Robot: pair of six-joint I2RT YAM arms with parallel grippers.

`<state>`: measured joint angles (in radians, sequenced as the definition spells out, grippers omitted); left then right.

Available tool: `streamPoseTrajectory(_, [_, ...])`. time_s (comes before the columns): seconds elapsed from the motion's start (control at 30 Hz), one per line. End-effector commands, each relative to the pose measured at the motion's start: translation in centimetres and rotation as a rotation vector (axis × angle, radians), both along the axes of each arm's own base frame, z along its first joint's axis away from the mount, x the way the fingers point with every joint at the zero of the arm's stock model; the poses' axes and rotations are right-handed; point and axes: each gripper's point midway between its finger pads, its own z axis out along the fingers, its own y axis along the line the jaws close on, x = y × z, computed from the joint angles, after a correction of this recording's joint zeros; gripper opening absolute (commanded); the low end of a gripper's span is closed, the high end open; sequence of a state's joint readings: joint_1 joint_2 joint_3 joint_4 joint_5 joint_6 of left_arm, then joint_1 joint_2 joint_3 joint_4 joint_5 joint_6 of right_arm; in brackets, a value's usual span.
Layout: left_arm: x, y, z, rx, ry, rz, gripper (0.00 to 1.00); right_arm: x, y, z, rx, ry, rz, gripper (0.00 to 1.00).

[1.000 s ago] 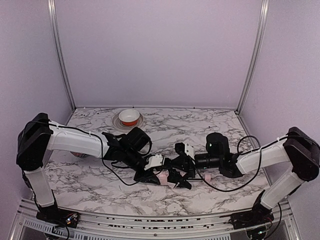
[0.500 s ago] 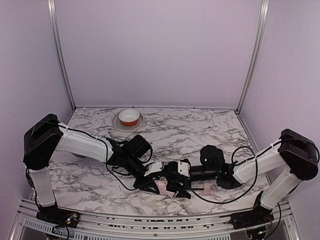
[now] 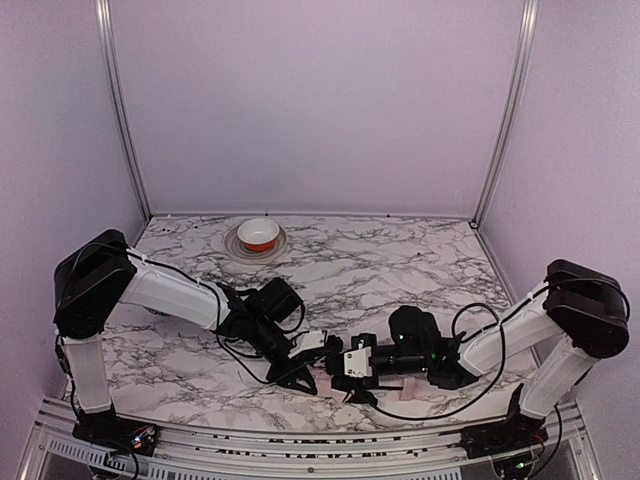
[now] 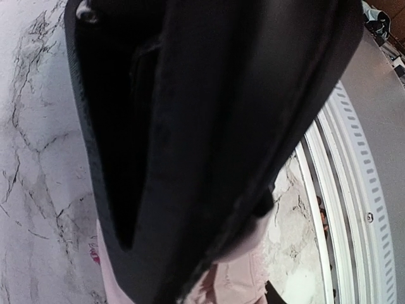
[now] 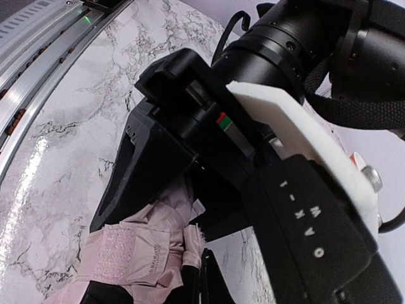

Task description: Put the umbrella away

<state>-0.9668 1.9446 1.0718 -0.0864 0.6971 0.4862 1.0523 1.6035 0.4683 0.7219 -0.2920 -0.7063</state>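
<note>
The umbrella (image 3: 323, 382) lies folded near the table's front edge, mostly hidden under both grippers; another pale pink piece of it (image 3: 414, 386) shows under the right arm. My left gripper (image 3: 300, 377) is shut on its pink fabric (image 5: 171, 209). In the left wrist view a black finger (image 4: 190, 139) fills the frame, with pink fabric (image 4: 243, 278) below it. My right gripper (image 3: 340, 375) faces the left one, jaws shut (image 5: 201, 282). A fold of fabric (image 5: 193, 244) meets its tips; whether it is pinched is unclear. A pink strap with a hook-and-loop patch (image 5: 120, 253) lies loose.
A small red-and-white bowl (image 3: 259, 234) stands on a plate (image 3: 236, 244) at the back left. The metal front rail (image 3: 300, 440) runs just in front of the grippers, also seen in the left wrist view (image 4: 354, 190). Cables (image 3: 235, 350) trail by the left wrist.
Both arms have lowered and drawn toward the front edge, carrying the umbrella with them. The two grippers now sit closer together, just above the tabletop.
</note>
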Motion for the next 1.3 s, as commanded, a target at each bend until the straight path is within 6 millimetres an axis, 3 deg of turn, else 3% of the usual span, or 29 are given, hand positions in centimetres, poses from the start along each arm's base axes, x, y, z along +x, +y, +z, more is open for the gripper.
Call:
streamPoseTrajectory(0.0, [7.0,1.6,-3.8,0.095,-0.152,0.303,0.37,-5.4,2.8,2.1,0.132,0.004,0.237,0.00])
streamPoseTrajectory(0.3, [7.3,1.4,-3.5,0.021,-0.199,0.329,0.64,-4.8,2.5,1.6,0.148,0.023,0.201,0.00])
streamPoseTrajectory(0.53, [7.5,0.3,-1.2,-0.101,-0.263,0.319,0.72,-3.9,2.4,1.8,0.168,0.029,0.182,0.00])
streamPoseTrajectory(0.67, [7.3,0.0,-1.2,-0.110,-0.274,0.319,0.77,-3.8,2.4,1.7,0.168,0.045,0.185,0.00])
streamPoseTrajectory(0.87, [8.4,0.8,-1.7,-0.079,-0.339,0.388,0.77,-3.8,1.9,1.0,0.146,0.070,0.186,0.00])
streamPoseTrajectory(1.1, [7.7,0.8,-0.9,-0.117,-0.338,0.368,0.77,-3.1,1.7,0.2,0.125,0.115,0.171,0.00])
streamPoseTrajectory(1.13, [7.5,0.9,-1.0,-0.120,-0.332,0.355,0.64,-2.9,1.6,0.0,0.120,0.123,0.164,0.00])
streamPoseTrajectory(1.17, [7.3,0.9,-1.0,-0.121,-0.327,0.350,0.46,-2.7,1.5,-0.1,0.114,0.122,0.155,0.00])
streamPoseTrajectory(1.2, [7.4,1.0,-1.0,-0.118,-0.324,0.363,0.40,-2.5,1.3,-0.3,0.108,0.114,0.148,0.00])
streamPoseTrajectory(1.23, [7.6,1.2,-1.1,-0.108,-0.329,0.379,0.44,-2.5,1.2,-0.4,0.100,0.106,0.145,0.00])
streamPoseTrajectory(1.27, [7.8,1.5,-1.0,-0.101,-0.340,0.399,0.56,-2.5,1.1,-0.5,0.089,0.102,0.145,0.00])
